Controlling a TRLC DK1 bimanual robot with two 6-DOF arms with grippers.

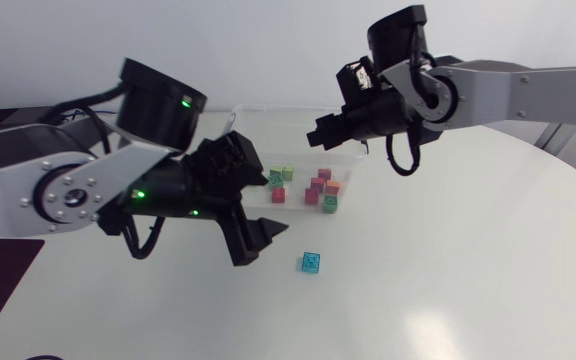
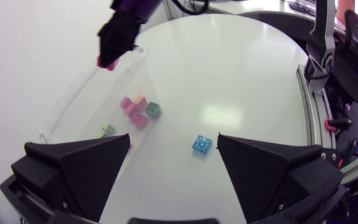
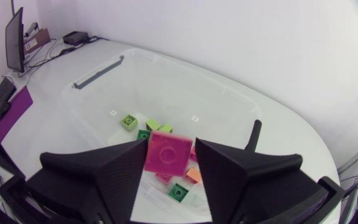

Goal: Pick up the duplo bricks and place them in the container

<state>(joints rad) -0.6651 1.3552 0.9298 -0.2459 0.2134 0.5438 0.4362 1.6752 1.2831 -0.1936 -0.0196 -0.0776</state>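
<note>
Your right jaws clench a pink brick above the container, where other bricks lie. Your left jaws hang released over the tabletop, with the blue brick lying below their gap, untouched.

12 duplo bricks, 1 container

A clear, glossy plastic container sits on a smooth white table with a soft sheen. The duplo bricks inside are shiny moulded plastic. A blue brick looks translucent, a pink brick opaque. The left gripper and right gripper are matt black. The arm links are smooth, silver-grey and metal-looking.
</note>
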